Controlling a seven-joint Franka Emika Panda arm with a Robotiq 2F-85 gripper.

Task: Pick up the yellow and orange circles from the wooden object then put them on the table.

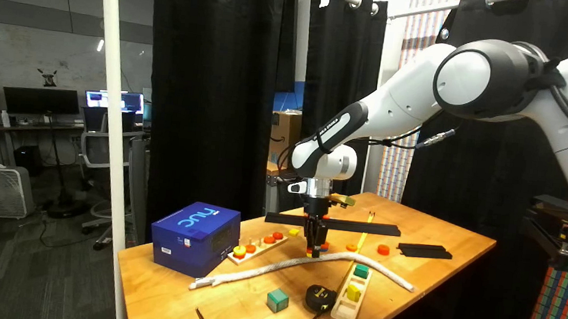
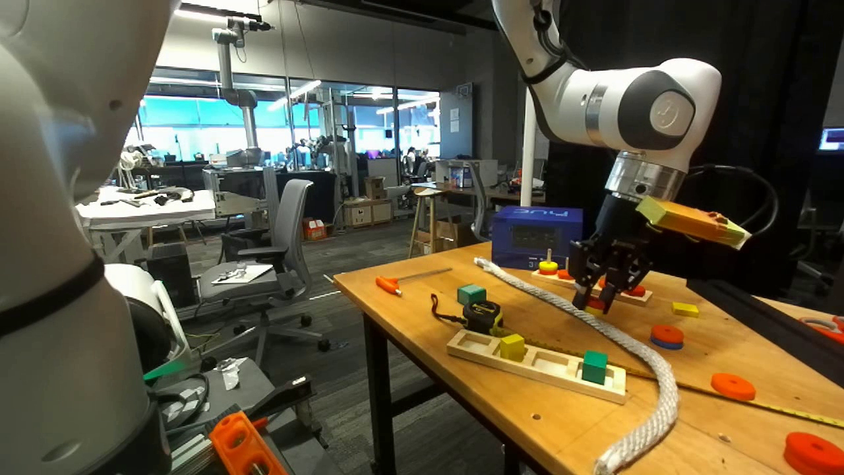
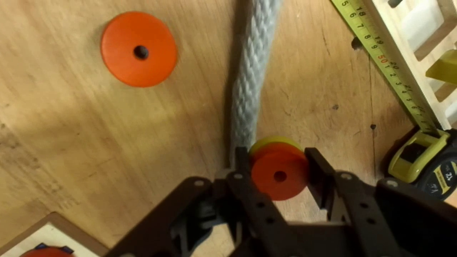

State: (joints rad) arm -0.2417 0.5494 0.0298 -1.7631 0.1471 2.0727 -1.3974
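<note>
My gripper [image 3: 276, 154] points down with its fingers on both sides of a small stack, an orange circle [image 3: 280, 187] above a yellow circle [image 3: 275, 139]. Both fingers appear to touch it. The stack also shows between the fingertips in an exterior view [image 2: 595, 305], at or just above the table [image 2: 422, 307]; I cannot tell if it touches. The wooden peg board [image 1: 242, 257] holds several orange circles [image 1: 251, 248] and a yellow circle [image 1: 239, 250]. Its corner shows in the wrist view [image 3: 68, 237]. A loose orange circle [image 3: 139, 73] lies on the table beyond the rope.
A white rope [image 1: 280, 265] runs beside the gripper. A tape measure [image 1: 320, 298], a block tray [image 2: 554, 365], a green cube [image 1: 277, 300] and a blue box [image 1: 195, 239] stand around. More orange discs [image 2: 733, 386] and black bars [image 1: 360, 227] lie behind.
</note>
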